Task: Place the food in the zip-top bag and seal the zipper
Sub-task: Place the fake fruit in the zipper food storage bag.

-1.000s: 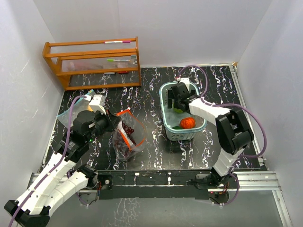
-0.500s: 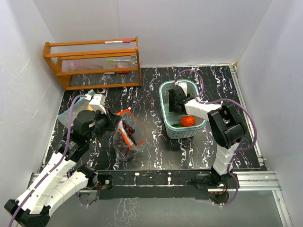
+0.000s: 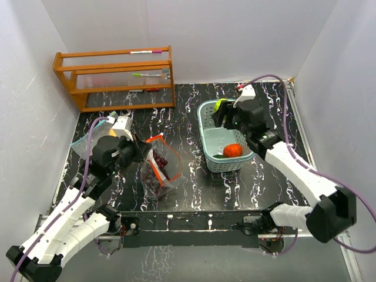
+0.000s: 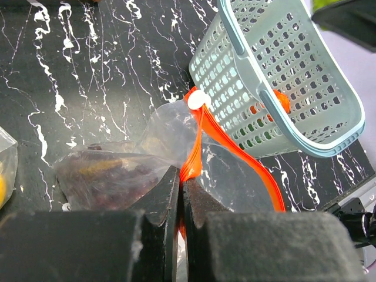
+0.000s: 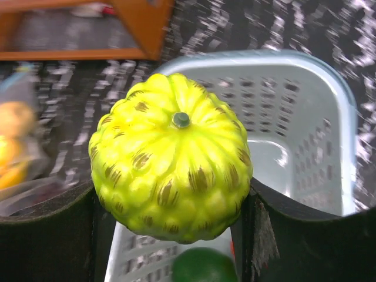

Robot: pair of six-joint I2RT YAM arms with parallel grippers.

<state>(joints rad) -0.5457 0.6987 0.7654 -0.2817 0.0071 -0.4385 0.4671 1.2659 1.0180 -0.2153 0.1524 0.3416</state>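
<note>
My right gripper [image 3: 225,113] is shut on the bumpy green fruit [image 5: 170,157], held above the pale teal basket [image 3: 207,138]; the fruit also shows in the top view [image 3: 220,104]. An orange-red fruit [image 3: 232,151] and a dark green fruit [image 5: 204,266] lie in the basket. My left gripper [image 4: 181,185] is shut on the orange zipper strip [image 4: 197,147] of the clear zip-top bag [image 3: 160,170], which hangs from the gripper with dark purple grapes [image 3: 154,176] inside. The bag's mouth [image 4: 247,167] gapes toward the basket [image 4: 276,70].
A wooden rack [image 3: 117,76] with markers stands at the back left. A second clear bag with yellow fruit [image 3: 88,144] lies at the left, behind my left arm. The black marbled table [image 3: 188,188] ends at a metal rail in front.
My right gripper has lifted out of the basket with the bumpy green fruit and swung back toward the far rim. The left gripper and the bag have stayed put.
</note>
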